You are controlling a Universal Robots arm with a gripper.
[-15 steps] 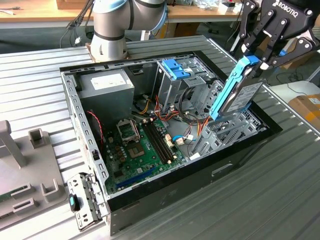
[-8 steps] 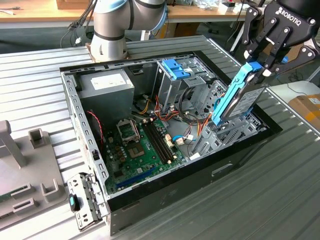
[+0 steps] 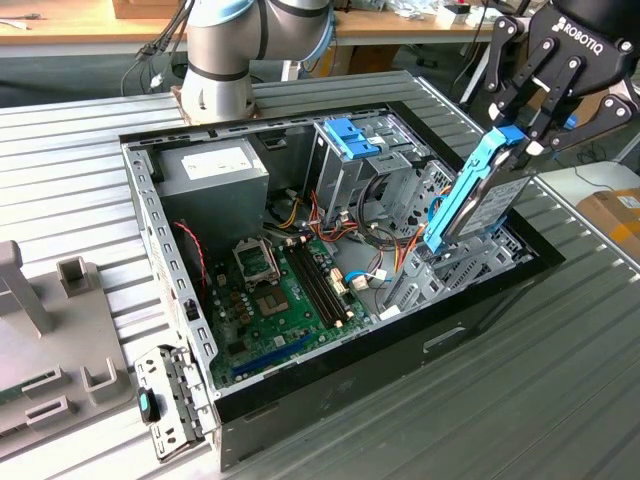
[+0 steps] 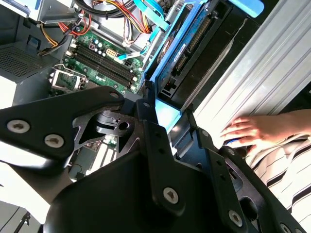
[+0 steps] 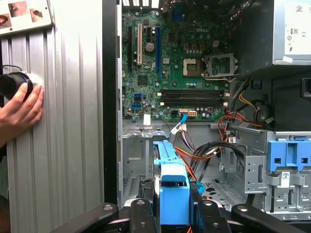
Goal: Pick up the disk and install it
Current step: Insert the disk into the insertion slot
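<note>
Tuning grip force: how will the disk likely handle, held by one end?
The disk looks like rigid metal, so probably no flex, and likely heavy for its size. Pinched at its upper end by the gripper, it might pivot or slip on smooth plastic.

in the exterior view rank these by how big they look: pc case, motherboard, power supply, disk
1. pc case
2. motherboard
3. power supply
4. disk. The disk is held up above the case, perhaps nearer the camera.

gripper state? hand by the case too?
Gripper: shut on the flat grey-silver metal disk with blue plastic bracket.
Person's hand: resting on a round black object.
</note>
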